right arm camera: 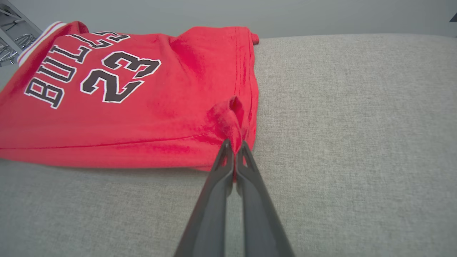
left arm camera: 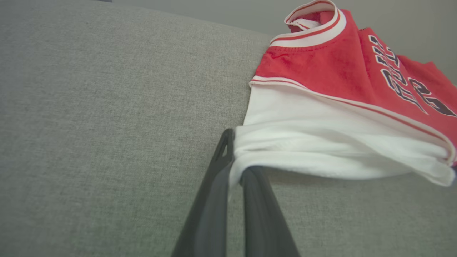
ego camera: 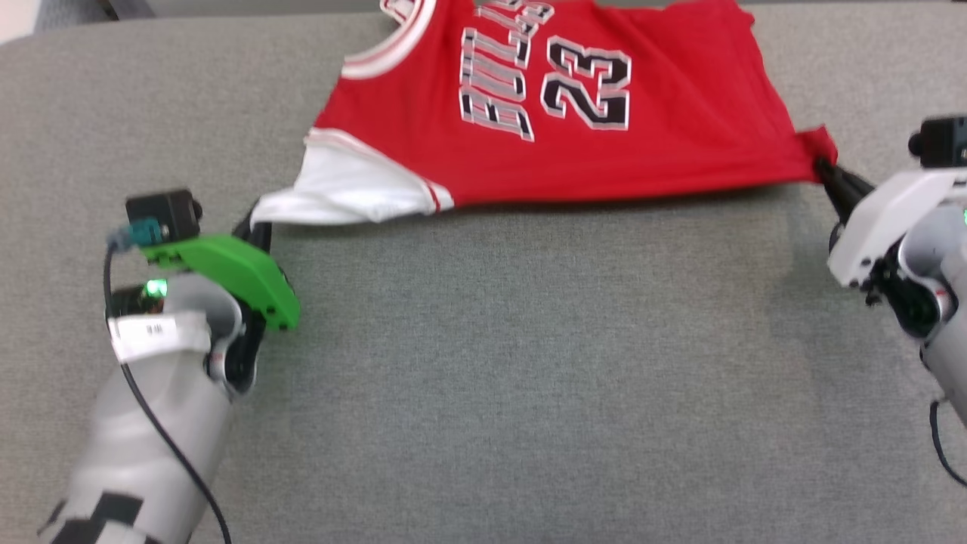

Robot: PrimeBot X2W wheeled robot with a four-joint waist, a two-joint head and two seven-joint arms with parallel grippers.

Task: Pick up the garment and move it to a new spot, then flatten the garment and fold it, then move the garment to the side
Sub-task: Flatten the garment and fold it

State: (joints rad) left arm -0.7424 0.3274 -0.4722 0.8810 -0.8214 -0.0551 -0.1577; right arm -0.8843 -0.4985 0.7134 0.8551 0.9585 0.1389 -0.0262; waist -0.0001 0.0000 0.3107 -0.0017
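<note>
The garment (ego camera: 574,113) is a red jersey with black "BULLS" and "23" facing up, stretched across the far part of the grey surface. My left gripper (ego camera: 255,221) is shut on the edge of its white sleeve (left arm camera: 303,142); in the left wrist view the cloth runs between the two dark fingers (left arm camera: 214,185). My right gripper (ego camera: 825,170) is shut on a bunched red hem corner (right arm camera: 232,117) at the jersey's right end. Between the two grips the near edge hangs taut, slightly above the surface. The collar end runs past the top of the head view.
The grey fabric-covered surface (ego camera: 514,363) spreads wide between and in front of both arms. Its far edge (right arm camera: 357,35) lies just behind the jersey. A metal frame (right arm camera: 10,39) shows beyond the surface at the far left of the right wrist view.
</note>
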